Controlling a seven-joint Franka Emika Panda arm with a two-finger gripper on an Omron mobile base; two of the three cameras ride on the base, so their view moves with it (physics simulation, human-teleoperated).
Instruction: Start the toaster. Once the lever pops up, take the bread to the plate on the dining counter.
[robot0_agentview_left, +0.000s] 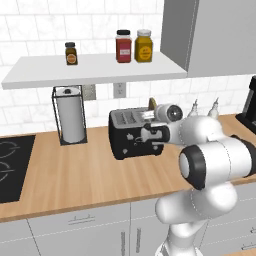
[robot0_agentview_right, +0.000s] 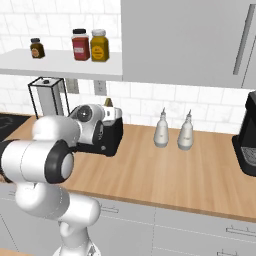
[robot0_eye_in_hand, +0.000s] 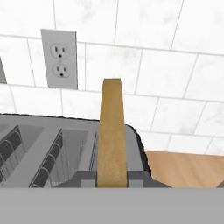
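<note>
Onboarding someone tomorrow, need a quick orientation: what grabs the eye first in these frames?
The big white arm fills the foreground, reaching to the black toaster on the wood wall counter. In the hand view a tan slice of bread stands upright in the toaster's rightmost slot, with a wall outlet on the tiles behind. Three spice jars line the shelf above; a paper towel roll stands left of the toaster.

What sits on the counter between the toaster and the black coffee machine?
Two pale bottles stand there, between the toaster and the coffee machine, by the tiled wall in the right base view.
</note>
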